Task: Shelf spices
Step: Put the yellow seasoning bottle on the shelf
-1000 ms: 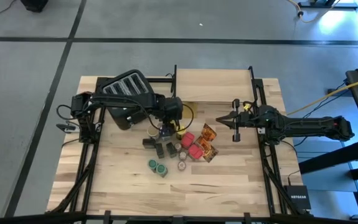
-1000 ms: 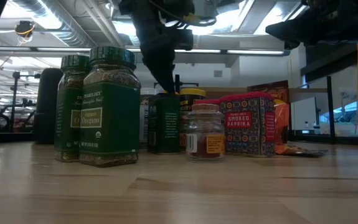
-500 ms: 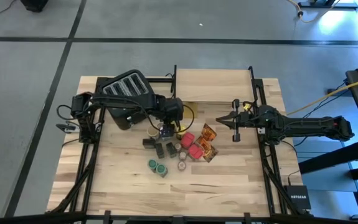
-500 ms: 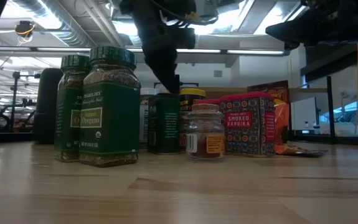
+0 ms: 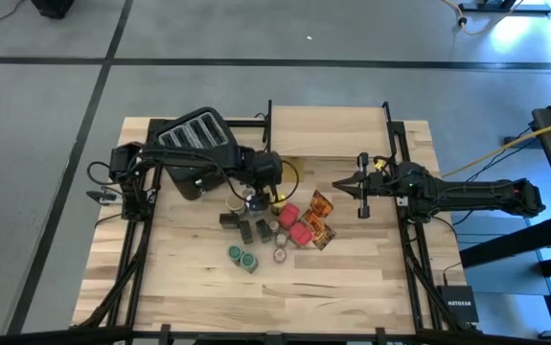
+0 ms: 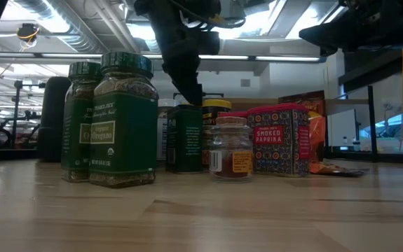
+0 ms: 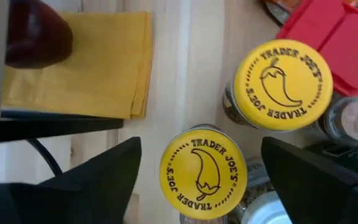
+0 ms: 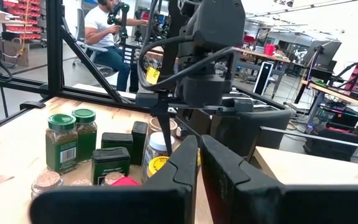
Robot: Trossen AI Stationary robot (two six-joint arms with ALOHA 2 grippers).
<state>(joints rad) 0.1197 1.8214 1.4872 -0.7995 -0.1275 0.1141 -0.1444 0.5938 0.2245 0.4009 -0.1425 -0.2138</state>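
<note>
The spices (image 5: pixel 273 222) are clustered near the middle of the wooden table (image 5: pixel 352 287), in front of the shelf (image 5: pixel 328 131) and beside the black toaster (image 5: pixel 196 142). Two yellow-lidded Trader Joe's jars (image 7: pixel 203 172) are seen in the left wrist view, one just beside the other, with a red tin (image 7: pixel 331 34) close to them and a folded yellow cloth (image 7: pixel 85 65) lying on the table nearby. In the low view, two green-lidded oregano jars (image 6: pixel 123 120) stand side by side at the front, with a dark green tin (image 6: pixel 185 138), a small clear jar (image 6: pixel 231 149) and a smoked paprika tin (image 6: pixel 279 140) behind them. Orange-brown foil packets (image 5: pixel 321 217) lie at the cluster's right edge.

The left gripper (image 7: pixel 197 180) is held directly above one yellow-lidded jar, its fingers (image 7: pixel 98 180) spread wide on either side of the lid and nothing is gripped. The right gripper (image 5: pixel 361 197) is held above the table to the right of the packets, well apart from the jars; its fingers (image 8: pixel 166 180) are nearly closed, with only a narrow gap between them, and nothing is held. A seated person (image 8: pixel 107 31) is visible in the room beyond.
</note>
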